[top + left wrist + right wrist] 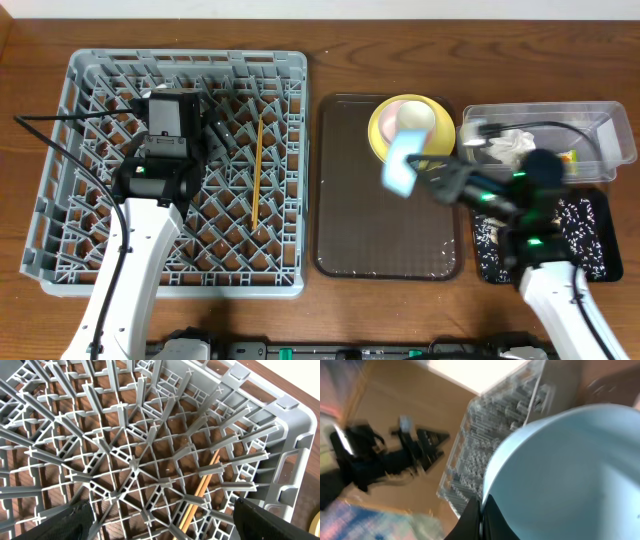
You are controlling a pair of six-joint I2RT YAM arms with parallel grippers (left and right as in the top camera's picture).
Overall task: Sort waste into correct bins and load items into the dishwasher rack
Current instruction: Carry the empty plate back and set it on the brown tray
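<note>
Blurred, cropped at edge: light blue bowl [560, 470].

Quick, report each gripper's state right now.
Left gripper: open, holding nothing, above the grey plastic dishwasher rack.
Right gripper: closed on the rim of the round light blue bowl.

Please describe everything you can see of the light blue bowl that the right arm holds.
The light blue round bowl looks plain and smooth, with no pattern; whether it is plastic or ceramic cannot be told. It is off the table and tipped on its side, and blurred in the overhead view. The right tool is shut on its rim, a finger on each side of the wall. The bowl hangs above the dark brown serving tray, close to the round yellow plate. Nothing else seems to touch it.
</note>
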